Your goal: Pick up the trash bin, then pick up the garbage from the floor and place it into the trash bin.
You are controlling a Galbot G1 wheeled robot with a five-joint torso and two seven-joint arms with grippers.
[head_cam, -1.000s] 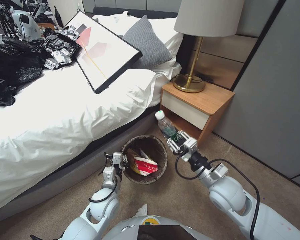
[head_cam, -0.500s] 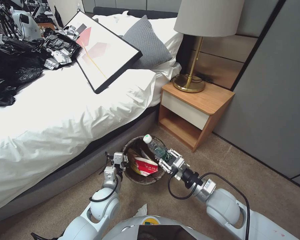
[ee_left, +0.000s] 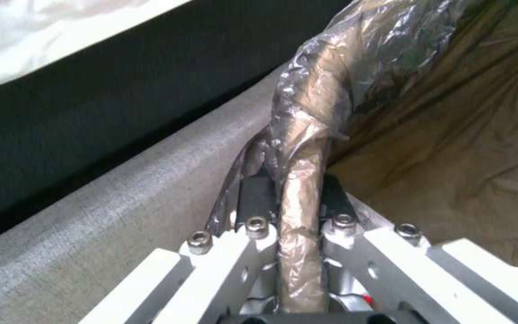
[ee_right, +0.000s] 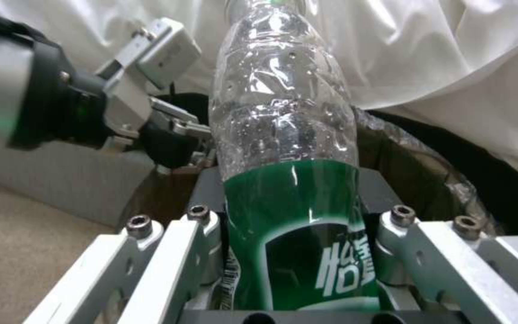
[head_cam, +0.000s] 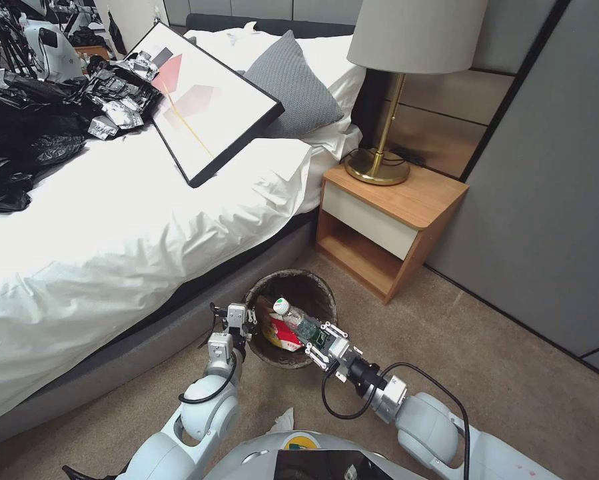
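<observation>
Lowered toward frame centre, right pincer pinches the bottle over the trash bin; left pincer clamps its rim. Tissue, probably garbage, remains.

You have the floor, beige carpet, running from 6 to 3 o'clock. On it stand the bed at 9 o'clock and the nightstand at 1 o'clock; a crumpled tissue lies at 6 o'clock. Whether the trash bin beside the bed touches the carpet, you cannot tell.
</observation>
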